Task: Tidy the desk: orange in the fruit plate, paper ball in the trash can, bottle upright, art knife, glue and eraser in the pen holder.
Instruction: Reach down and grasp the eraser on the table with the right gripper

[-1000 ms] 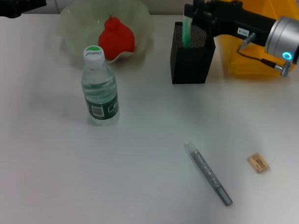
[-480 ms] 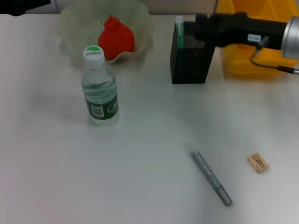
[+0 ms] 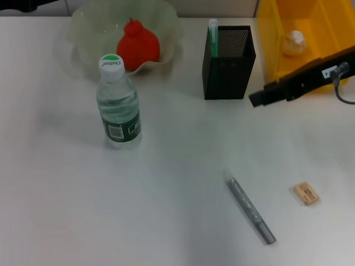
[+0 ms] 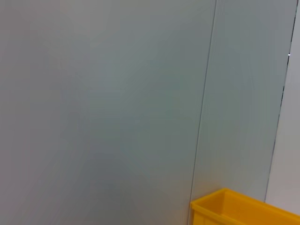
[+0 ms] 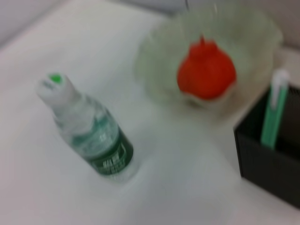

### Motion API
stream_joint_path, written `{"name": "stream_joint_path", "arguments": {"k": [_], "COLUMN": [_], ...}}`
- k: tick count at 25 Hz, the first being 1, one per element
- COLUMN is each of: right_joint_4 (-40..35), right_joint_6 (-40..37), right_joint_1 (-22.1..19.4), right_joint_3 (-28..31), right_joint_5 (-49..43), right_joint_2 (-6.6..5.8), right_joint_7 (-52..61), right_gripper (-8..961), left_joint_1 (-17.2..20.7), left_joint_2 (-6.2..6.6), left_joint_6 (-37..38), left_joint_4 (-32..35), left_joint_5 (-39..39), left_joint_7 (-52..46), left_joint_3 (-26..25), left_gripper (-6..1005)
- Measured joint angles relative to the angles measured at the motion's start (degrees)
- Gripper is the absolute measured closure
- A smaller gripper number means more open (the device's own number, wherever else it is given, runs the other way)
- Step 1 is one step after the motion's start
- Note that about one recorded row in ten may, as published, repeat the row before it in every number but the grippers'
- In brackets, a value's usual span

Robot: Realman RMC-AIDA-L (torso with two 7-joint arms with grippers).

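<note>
Right gripper (image 3: 257, 99) seen low over white desk (image 3: 162, 226), just beside black square mesh pen holder (image 3: 227, 70), in front of bright yellow rectangular trash can (image 3: 268, 37). Nothing seen held or touched; finger opening could not be told.

Grey slim art knife (image 3: 250, 210) lay flat, well below gripper toward desk's near edge, long axis diagonal. Small tan rectangular eraser (image 3: 306, 193) lay apart, beside knife's right.

Right arm judged nearer to both; left gripper parked far off, partly seen.

Green glue stick (image 3: 213, 38) stood in holder.
</note>
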Motion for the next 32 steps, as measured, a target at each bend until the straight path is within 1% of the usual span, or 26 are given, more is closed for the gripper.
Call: {"name": "stream_joint_path", "arguments": {"k": [5, 8, 9, 10, 14, 18, 22, 26, 32], "right_joint_4": [-0.09, 0.4, 1.38, 1.38, 5.45, 7.86, 10.66, 15.17, 18.01], "right_joint_6": [-8.62, -10.81, -11.1, -11.1, -11.14, -11.23, -9.32, -7.38, -5.23], "right_joint_1": [3.29, 4.44, 4.76, 4.76, 5.6, 6.23, 6.63, 7.39, 7.65], "right_joint_3": [-0.03, -0.9, -2.82, -2.82, -7.18, -8.76, -12.57, -13.38, -14.34], "right_joint_5": [-2.27, -8.5, -13.27, -13.27, -17.58, -18.63, -20.19, -20.34, -20.54], "right_joint_2": [-0.53, -0.26, -0.04, -0.04, 0.09, 0.13, 0.33, 0.37, 0.4], "right_joint_7": [6.25, 8.85, 10.41, 10.41, 13.02, 13.68, 15.2, 15.56, 15.56], "right_gripper": [498, 498, 498, 498, 498, 498, 499, 499, 499], "left_joint_1": [-0.23, -0.47, -0.53, -0.56, -0.59, -0.6, -0.6, -0.48, -0.21], "left_joint_2": [0.03, 0.03, 0.04, 0.03, 0.03, 0.01, -0.04, -0.03, 0.0], "left_joint_6": [-0.09, -0.11, -0.11, -0.11, -0.1, -0.09, -0.09, -0.03, -0.03], "left_joint_4": [-0.02, -0.03, -0.03, -0.03, -0.03, -0.03, -0.3, -0.83, -0.89], "left_joint_5": [0.03, 0.06, 0.08, 0.1, 0.12, 0.13, 0.13, 0.13, 0.13], "left_joint_7": [0.03, 0.04, 0.05, 0.05, 0.05, 0.06, 0.06, 0.06, 0.14], "left_joint_3": [-0.01, 0.03, 0.05, 0.08, 0.08, 0.08, 0.08, 0.08, 0.04], "left_gripper": [239, 239, 239, 239, 239, 239, 239, 239, 239]}}
